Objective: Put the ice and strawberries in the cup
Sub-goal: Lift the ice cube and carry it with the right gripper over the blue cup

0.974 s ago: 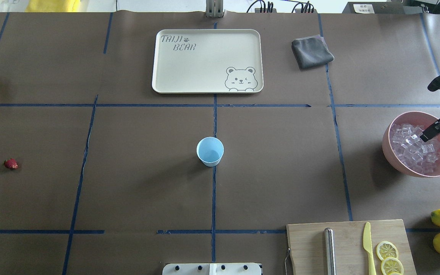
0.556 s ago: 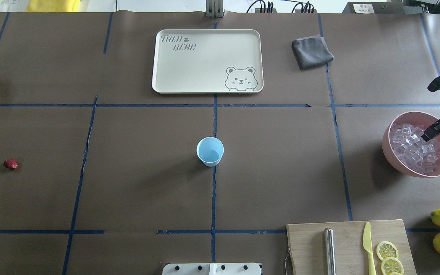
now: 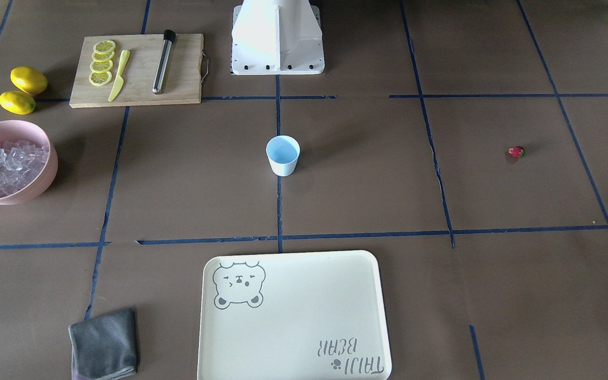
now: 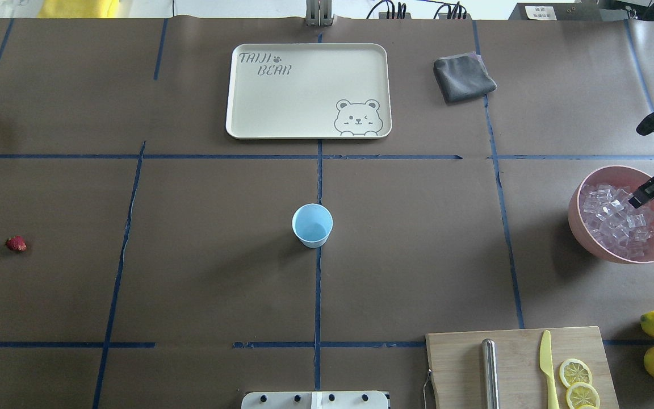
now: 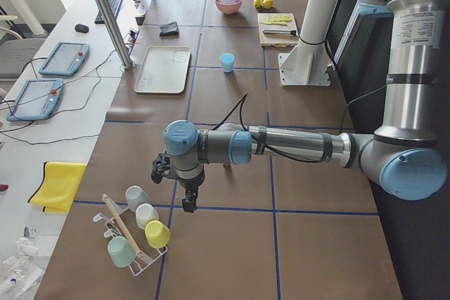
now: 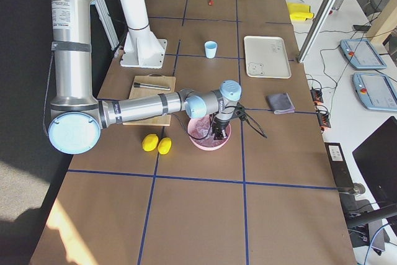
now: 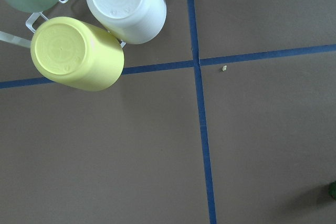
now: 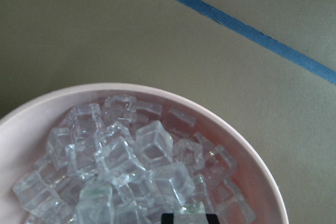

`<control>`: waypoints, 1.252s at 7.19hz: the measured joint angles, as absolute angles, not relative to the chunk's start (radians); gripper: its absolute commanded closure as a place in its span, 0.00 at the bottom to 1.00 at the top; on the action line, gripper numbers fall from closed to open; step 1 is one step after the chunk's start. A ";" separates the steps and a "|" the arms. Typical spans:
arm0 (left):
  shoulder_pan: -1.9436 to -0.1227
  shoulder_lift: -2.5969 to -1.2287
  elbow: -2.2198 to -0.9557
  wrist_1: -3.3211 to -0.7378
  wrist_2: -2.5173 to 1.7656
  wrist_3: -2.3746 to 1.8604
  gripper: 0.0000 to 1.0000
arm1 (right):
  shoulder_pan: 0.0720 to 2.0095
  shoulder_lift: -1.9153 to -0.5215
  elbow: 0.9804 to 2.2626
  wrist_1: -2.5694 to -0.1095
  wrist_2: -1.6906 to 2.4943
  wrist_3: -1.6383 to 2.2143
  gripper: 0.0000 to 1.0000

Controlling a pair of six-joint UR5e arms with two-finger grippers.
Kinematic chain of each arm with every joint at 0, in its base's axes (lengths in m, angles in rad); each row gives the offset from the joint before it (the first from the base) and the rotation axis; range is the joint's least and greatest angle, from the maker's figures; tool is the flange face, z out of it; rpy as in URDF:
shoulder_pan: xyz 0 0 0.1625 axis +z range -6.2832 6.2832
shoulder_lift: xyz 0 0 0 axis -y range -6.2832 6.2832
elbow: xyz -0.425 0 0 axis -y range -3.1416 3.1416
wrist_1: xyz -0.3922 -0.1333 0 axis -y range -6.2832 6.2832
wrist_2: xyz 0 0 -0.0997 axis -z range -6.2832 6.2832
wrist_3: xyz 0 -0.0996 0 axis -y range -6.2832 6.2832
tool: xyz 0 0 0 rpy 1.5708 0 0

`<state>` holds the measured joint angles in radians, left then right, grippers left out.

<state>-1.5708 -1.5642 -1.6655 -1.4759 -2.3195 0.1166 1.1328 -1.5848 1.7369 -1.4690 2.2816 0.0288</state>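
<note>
My right gripper (image 4: 645,195) hangs over the ice (image 4: 616,221) in the pink bowl (image 4: 577,227) at the right edge; it is pinching an ice cube. The cup (image 4: 312,225) stands mid-desk (image 4: 418,255) and the strawberry (image 4: 16,243) lies far left.

Bright, even daylight; soft faint shadow left of cup (image 4: 312,225) overhead; right wrist close-up slightly soft

Before me the cup (image 4: 312,225) is pale blue outside and inside. The ice (image 4: 616,221) is clear and colourless in a pink bowl (image 4: 575,224). The strawberry (image 4: 16,243) is dark red. The cream tray (image 4: 304,96) bears a grey bear and lettering; my table (image 4: 191,255) is brown with blue lines.
</note>
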 measured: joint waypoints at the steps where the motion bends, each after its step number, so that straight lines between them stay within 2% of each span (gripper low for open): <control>1: -1.571 -1.564 -1.667 -1.475 -2.320 0.117 0.00 | 1.154 -1.583 1.764 -1.496 2.299 0.025 1.00; 4: -1.571 -1.562 -1.676 -1.470 -2.321 0.116 0.00 | 1.220 -1.555 1.983 -1.761 2.329 0.015 1.00; 5: -1.571 -1.561 -1.676 -1.469 -2.321 0.116 0.00 | 1.226 -1.516 2.018 -1.815 2.333 0.018 1.00; 7: -1.570 -1.559 -1.675 -1.468 -2.325 0.115 0.00 | 1.210 -1.371 2.032 -1.895 2.388 0.079 1.00; 9: -1.570 -1.557 -1.669 -1.470 -2.327 0.115 0.00 | 1.092 -1.190 2.025 -1.921 2.407 0.339 1.00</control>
<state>-1.5700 -1.5574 -1.6686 -1.4699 -2.3268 0.1151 1.0920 -1.1900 2.0249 -1.9213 2.4074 0.3390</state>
